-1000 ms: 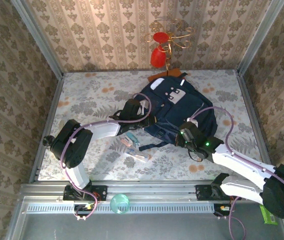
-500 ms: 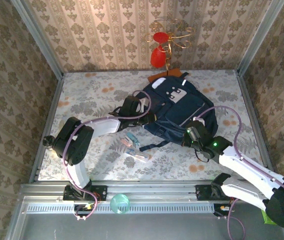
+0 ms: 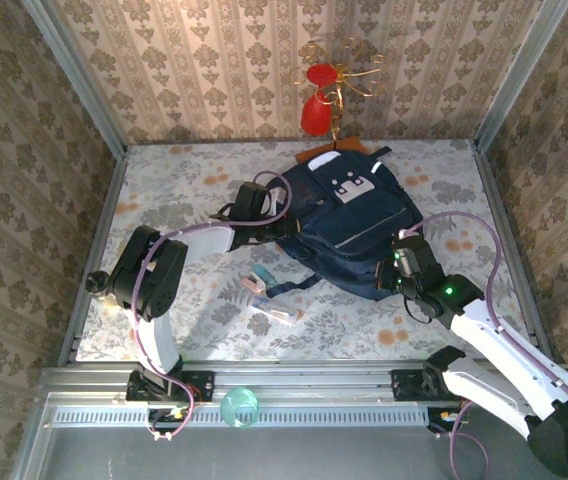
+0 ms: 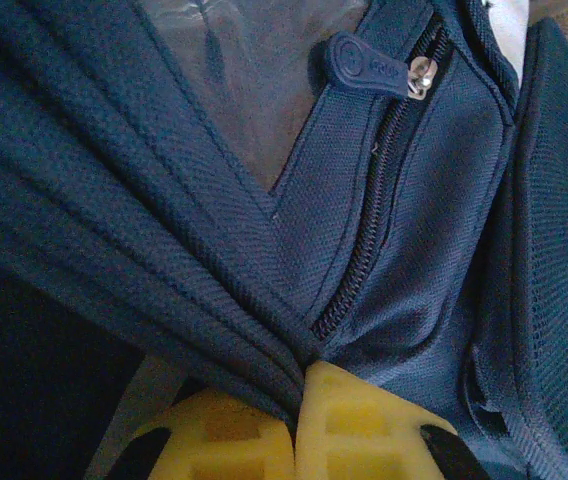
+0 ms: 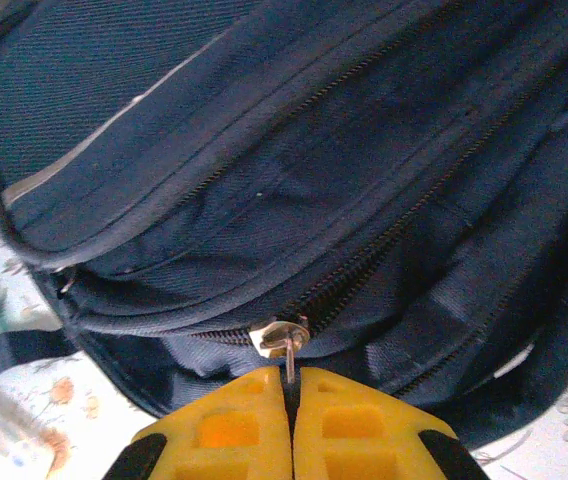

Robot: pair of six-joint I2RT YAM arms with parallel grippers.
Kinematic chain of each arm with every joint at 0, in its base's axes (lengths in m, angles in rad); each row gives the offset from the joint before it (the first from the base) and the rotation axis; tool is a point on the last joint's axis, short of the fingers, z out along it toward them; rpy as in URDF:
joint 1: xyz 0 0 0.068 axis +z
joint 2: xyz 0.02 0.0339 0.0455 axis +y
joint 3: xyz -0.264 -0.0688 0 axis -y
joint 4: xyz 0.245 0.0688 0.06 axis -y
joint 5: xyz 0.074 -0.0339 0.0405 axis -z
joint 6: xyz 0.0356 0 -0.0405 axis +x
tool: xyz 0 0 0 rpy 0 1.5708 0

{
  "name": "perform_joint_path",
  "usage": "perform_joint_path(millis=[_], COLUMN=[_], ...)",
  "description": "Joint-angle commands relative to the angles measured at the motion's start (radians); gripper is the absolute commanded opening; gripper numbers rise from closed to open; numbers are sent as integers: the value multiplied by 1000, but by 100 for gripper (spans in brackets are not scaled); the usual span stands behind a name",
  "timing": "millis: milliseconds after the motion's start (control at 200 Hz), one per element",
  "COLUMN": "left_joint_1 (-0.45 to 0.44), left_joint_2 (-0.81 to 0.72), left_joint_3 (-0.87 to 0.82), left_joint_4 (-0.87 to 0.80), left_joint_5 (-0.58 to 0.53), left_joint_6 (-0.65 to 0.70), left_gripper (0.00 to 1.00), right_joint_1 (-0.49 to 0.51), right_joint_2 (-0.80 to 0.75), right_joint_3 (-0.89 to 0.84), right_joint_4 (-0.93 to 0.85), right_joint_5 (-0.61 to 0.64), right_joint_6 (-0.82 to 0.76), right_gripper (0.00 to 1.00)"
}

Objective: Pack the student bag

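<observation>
Sliding rightward along the near edge of the large dark navy fabric student backpack [image 3: 349, 225], the right gripper [image 5: 292, 378], yellow fingers pressed together on a small metal zip pull [image 5: 286, 345], has dragged the bag round slightly on the far middle of the flower-patterned tabletop [image 3: 179, 190], so a zip is probably being worked. The left gripper [image 4: 299, 392] pinches a fold of the bag's cloth at its left side. Whether the zip opens or closes is unclear, and the small pale items [image 3: 266, 292] beside the bag are too small to name.
</observation>
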Motion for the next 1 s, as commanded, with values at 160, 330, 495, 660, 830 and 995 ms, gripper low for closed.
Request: perform_joint_path(millis=[160, 330, 495, 660, 830, 995], left_joint_1=[49, 48, 22, -75, -233, -317], left_joint_2=[12, -23, -169, -336, -441, -400], left_joint_3=[4, 12, -46, -155, -311, -262], left_joint_4=[-29, -73, -99, -7, 234, 138], left_joint_5=[-113, -127, -254, -372, -255, -129], left_joint_6=[46, 93, 252, 552, 978, 1202], left_gripper=[10, 44, 60, 65, 65, 64], right_joint_1=[14, 15, 15, 14, 12, 7], right_joint_2=[18, 30, 25, 40, 78, 96], right_joint_3=[45, 47, 79, 120, 163, 191], right_joint_4=[37, 80, 71, 76, 88, 122], right_joint_5=[-51, -196, -262, -345, -445, -523], right_joint_6=[-78, -100, -150, -185, -197, -187], right_gripper=[0, 0, 0, 0, 0, 0])
